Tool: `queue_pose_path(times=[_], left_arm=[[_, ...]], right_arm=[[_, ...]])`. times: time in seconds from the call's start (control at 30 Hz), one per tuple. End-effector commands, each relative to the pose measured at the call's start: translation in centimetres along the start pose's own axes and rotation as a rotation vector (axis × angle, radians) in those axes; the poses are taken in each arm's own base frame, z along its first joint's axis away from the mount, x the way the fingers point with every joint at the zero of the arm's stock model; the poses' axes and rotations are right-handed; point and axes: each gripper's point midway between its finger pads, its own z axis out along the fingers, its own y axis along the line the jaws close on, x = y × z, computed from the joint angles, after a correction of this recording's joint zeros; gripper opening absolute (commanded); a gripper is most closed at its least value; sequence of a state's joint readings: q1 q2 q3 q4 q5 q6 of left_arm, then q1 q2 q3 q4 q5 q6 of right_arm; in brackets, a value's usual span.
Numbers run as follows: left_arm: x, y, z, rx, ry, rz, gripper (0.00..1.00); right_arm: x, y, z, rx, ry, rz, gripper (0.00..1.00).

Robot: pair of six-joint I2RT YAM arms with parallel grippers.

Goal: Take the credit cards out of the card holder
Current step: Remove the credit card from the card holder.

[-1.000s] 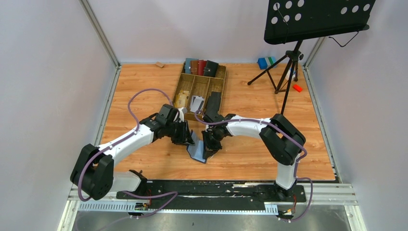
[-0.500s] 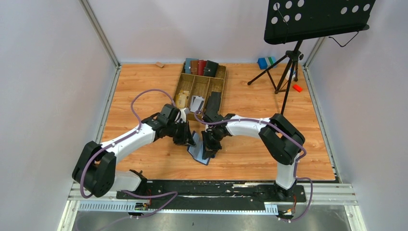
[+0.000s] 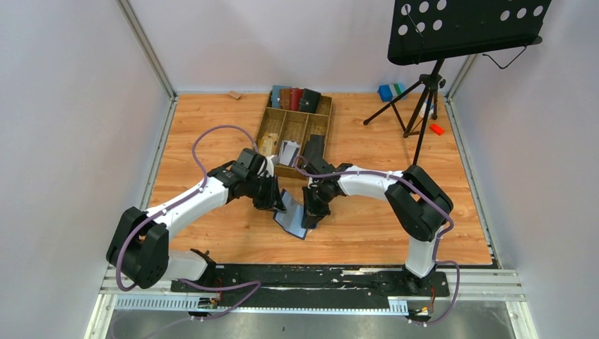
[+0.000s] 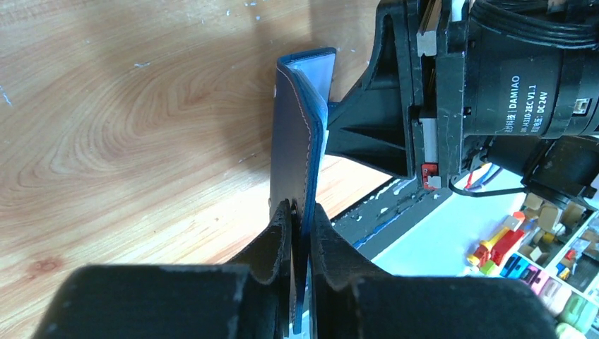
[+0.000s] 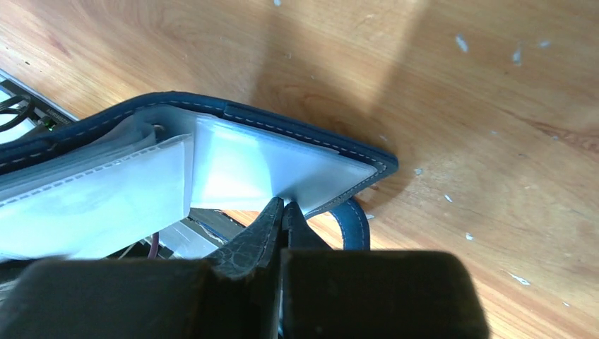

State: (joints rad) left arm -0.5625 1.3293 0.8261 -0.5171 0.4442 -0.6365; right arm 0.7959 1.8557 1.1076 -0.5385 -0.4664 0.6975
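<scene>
Progress is looking partial, as far as can be judged. The card holder point(image 3: 291, 220) is hanging open between the two arms, low over the table point(image 3: 212, 127); whether it is touching the wood I cannot tell. The left gripper point(image 4: 302, 212) is clamping one navy cover by its edge, the cover running straight out ahead of its fingertips. The right gripper point(image 5: 284, 208) is pinched tight on the corner of a clear inner pocket directly in front of it, with the side tab curling just to its right. Beyond both grippers a wooden tray point(image 3: 319, 126) is holding credit cards point(image 3: 267, 146) in its nearest compartments – tan-gold ones and white ones beside them – so some removal is probably done. The pockets are looking pale and glossy; whether a card is sitting inside is not showing – checking and emptying them is probably what is left.
</scene>
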Motion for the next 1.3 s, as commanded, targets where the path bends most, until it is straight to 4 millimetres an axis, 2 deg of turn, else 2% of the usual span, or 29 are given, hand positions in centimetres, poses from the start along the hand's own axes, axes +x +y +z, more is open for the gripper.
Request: queue_pose_path(times=[0.0, 0.13, 0.23, 0.37, 0.47, 0.67, 1.0, 1.13, 1.27], left_arm=[[-0.9, -1.5, -1.2, 0.038, -0.042, 0.051, 0.13], [-0.4, -1.8, -0.9, 0.056, -0.027, 0.054, 0.24], [-0.2, -1.6, -0.7, 0.051, -0.025, 0.05, 0.25], [-0.2, -1.3, -0.6, 0.032, -0.021, 0.05, 0.2], [-0.3, -1.6, -0.7, 0.028, -0.025, 0.058, 0.27], [-0.3, -2.0, -0.8, 0.006, -0.02, 0.094, 0.31], [0.1, -1.0, -0.3, -0.053, 0.004, 0.104, 0.32], [0.7, -0.4, 0.2, -0.078, 0.031, 0.1, 0.42], [1.0, -0.1, 0.5, -0.079, 0.046, 0.089, 0.51]], right_arm=[[-0.7, 0.3, -0.1, -0.01, -0.041, 0.002, 0.0], [-0.8, 0.3, 0.4, -0.014, -0.03, 0.007, 0.0], [-0.9, 0.8, 0.4, -0.028, -0.031, 0.005, 0.0], [-1.0, 0.9, 0.4, -0.031, -0.029, 0.0, 0.0], [-1.0, 0.8, 0.5, -0.031, -0.022, 0.001, 0.0], [-0.9, 0.8, 0.5, -0.03, -0.019, -0.003, 0.0], [-0.9, 1.0, 0.7, -0.046, -0.016, -0.005, 0.0], [-1.1, 2.8, 0.2, -0.136, -0.028, -0.02, 0.0], [-1.8, 5.2, -1.2, -0.224, -0.069, -0.06, 0.0]])
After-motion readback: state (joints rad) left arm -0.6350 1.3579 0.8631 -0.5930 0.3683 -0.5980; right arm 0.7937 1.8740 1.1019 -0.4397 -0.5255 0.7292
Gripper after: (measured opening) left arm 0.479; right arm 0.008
